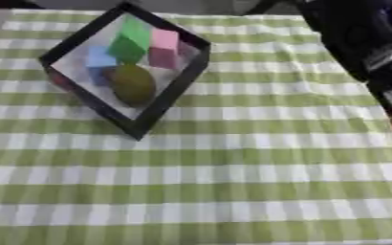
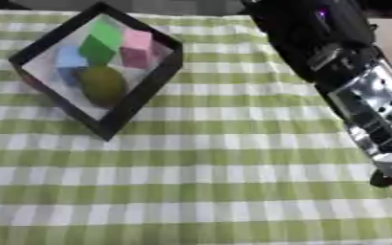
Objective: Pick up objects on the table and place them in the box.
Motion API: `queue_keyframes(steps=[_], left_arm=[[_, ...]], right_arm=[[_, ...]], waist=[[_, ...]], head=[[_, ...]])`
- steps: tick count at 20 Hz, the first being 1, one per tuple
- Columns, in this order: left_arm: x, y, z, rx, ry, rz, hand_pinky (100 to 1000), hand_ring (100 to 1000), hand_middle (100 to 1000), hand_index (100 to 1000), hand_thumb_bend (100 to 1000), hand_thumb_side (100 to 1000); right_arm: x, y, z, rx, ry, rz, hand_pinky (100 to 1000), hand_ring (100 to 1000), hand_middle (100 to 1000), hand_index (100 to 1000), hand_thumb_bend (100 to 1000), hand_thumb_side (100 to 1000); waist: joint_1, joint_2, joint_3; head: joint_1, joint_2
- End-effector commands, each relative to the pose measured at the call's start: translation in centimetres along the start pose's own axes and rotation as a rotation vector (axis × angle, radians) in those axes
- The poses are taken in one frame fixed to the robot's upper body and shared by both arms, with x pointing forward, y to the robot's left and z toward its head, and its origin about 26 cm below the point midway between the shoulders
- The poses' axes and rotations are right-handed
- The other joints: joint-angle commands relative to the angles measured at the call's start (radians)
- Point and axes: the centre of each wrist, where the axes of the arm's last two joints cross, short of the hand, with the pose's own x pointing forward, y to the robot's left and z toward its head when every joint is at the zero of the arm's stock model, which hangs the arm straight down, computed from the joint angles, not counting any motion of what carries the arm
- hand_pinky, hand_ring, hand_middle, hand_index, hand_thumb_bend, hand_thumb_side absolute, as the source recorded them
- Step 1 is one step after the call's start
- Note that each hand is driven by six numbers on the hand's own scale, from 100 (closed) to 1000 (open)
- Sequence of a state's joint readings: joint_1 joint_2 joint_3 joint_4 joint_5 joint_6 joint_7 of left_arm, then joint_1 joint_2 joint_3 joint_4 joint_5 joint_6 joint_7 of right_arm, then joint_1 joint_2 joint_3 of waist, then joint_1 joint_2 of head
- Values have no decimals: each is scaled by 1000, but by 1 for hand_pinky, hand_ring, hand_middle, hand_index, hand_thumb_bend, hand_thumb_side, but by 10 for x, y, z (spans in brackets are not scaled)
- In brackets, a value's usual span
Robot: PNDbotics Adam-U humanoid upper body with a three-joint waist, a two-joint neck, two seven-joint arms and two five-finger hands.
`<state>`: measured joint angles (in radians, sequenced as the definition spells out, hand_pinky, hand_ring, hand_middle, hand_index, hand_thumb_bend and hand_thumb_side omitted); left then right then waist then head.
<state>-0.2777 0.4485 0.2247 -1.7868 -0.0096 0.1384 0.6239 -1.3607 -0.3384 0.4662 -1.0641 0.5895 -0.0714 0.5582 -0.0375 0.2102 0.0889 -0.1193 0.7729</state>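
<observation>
Mostly green-and-white checked tablecloth (image 1: 233, 182), soft woven look, flat with faint creases. Black-rimmed square box (image 1: 176, 98) sitting on it, turned corner-on like a diamond, pale smooth floor inside. Packed inside the box: green block (image 1: 131, 40) at the far corner, matte and foam-like; pink cube (image 1: 163, 48) just right of the green one, touching it; blue block (image 1: 100, 64) at the box's left side, partly behind an olive-green rounded egg-shaped thing (image 1: 133, 84) lying nearest the box's near corner. Small reddish patch against the box's left wall, too blurred to name. Right of the box, well apart from it: right arm (image 2: 316, 33), bulky black shell up top, silver metal joint section (image 2: 371, 107) lower down with dark holes, running along the cloth's right edge. Right hand past the frame edge, so fingers not visible, cannot tell open or curled, nothing seen held. Left hand out of both views.
</observation>
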Motion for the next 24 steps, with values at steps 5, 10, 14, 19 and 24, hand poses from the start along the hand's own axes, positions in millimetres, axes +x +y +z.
queue_keyframes(steps=[5, 10, 14, 19, 24], left_arm=[[9, 5, -9, 21, -43, 5, 879, 659, 748, 834, 412, 444], [11, 4, -10, 11, -47, 12, 880, 660, 749, 835, 415, 444], [13, 1, -10, 3, -51, 20, 882, 660, 749, 834, 416, 446], [17, -3, -10, -10, -60, 35, 882, 660, 749, 834, 417, 446], [20, -6, -9, -19, -65, 51, 883, 659, 748, 834, 416, 448]], right_arm=[[52, -7, -10, 38, -162, 80, 766, 635, 516, 665, 127, 100], [67, 8, -21, 90, -194, 87, 763, 635, 517, 665, 129, 100], [69, 26, -32, 130, -188, 80, 761, 635, 519, 667, 132, 100], [63, 55, -47, 157, -154, 79, 758, 634, 521, 668, 143, 100], [52, 89, -60, 178, -110, 87, 760, 642, 529, 674, 173, 104]], waist=[[0, -44, 13], [-5, -42, 26], [-10, -38, 40], [-15, -32, 59], [-19, -26, 75]], head=[[-23, -3], [-35, -3], [-51, -3], [-67, -3], [-79, -3]])
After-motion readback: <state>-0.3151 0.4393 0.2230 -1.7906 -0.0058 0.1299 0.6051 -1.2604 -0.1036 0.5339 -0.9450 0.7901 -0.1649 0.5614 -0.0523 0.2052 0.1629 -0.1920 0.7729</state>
